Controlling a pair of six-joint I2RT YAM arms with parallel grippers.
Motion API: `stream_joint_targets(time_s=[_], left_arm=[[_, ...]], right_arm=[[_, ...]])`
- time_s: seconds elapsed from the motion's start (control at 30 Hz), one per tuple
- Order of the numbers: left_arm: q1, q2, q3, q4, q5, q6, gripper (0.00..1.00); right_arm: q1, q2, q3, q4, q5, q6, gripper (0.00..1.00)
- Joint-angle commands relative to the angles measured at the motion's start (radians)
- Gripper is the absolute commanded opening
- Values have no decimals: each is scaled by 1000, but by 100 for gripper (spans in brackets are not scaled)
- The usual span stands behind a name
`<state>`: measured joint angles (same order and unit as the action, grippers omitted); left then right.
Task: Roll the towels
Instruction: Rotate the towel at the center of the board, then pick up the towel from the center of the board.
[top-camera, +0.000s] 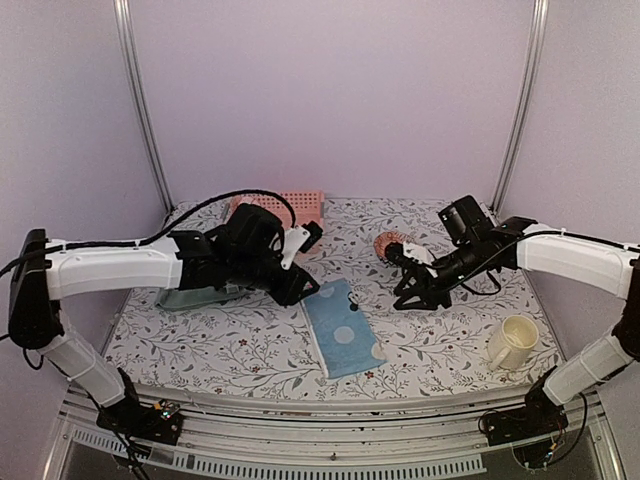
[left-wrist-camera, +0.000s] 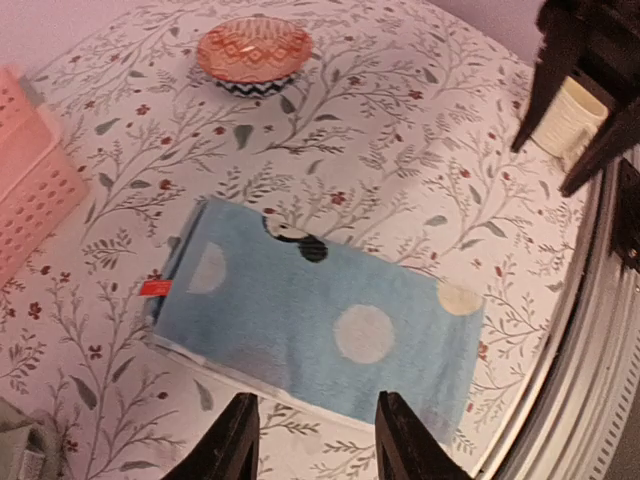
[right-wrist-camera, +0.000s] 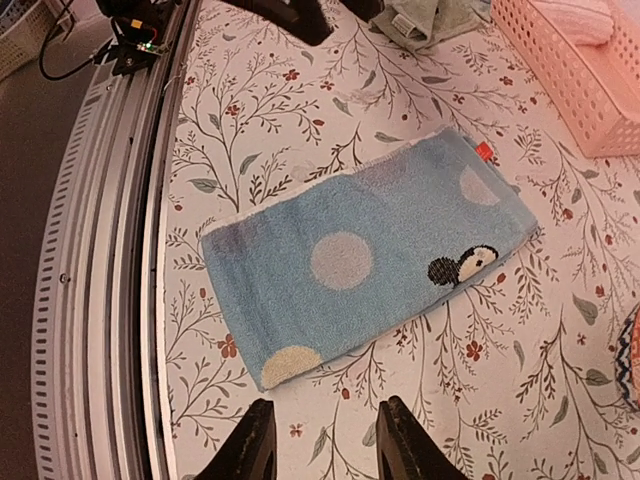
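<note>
Blue towel (top-camera: 343, 328) lies flat on table (top-camera: 450, 335), folded to a long strip, not rolled. It's near the front edge, btwn the 2 arms. It has pale spots, a small penguin print and a red tag at one corner.

L gripper (left-wrist-camera: 315, 440) hangs over the towel's long edge. Jaws are apart w/ nothing btwn them, and I see no contact w/ the cloth.

R gripper (right-wrist-camera: 325, 445) is over bare table just beside the towel's other long side. Its jaws are apart too, holding nothing.

Basket (right-wrist-camera: 570, 70) sits at the back of the table w/ a pink towel (right-wrist-camera: 575, 15) in it. Green towel (right-wrist-camera: 425, 22) is bunched on the table beside the basket, under the L arm. Bowl (left-wrist-camera: 253, 50) is at back centre, well apart from the blue towel. Mug (top-camera: 513, 342) stands front right.
</note>
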<state>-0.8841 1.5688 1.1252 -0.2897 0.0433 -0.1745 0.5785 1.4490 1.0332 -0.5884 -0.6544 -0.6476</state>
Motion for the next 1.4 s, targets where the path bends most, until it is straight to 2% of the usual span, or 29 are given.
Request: stream_joint_targets(time_s=[0.0,0.2,0.37,0.47,0.7,1.23,1.3,1.37], left_arm=[[-138,-58,-143,87,-21,74,43],[-237,-79,-275,184,-37,-46,48],[-328,-64,-356,281,-88,-90,44],[-374,-26,-353,277,-138,-93,44],[-444,32,-336,265,-161,-87,42],[-455,-33,-467,426,-238,-94,42],[-454,-35,-470,426,-242,-95,42],[-456,-40,-478,430,-245,-97,42]], right_arm=[[95,-53,-59,-14,89,-169,37],[267,25,-148,62,218,-243,38],[364,114,-187,166,311,-254,38],[366,160,-173,192,318,-256,38],[365,197,-140,192,328,-275,38],[366,286,-145,273,388,-258,39],[366,309,-150,275,388,-256,36],[366,334,-156,274,396,-251,27]])
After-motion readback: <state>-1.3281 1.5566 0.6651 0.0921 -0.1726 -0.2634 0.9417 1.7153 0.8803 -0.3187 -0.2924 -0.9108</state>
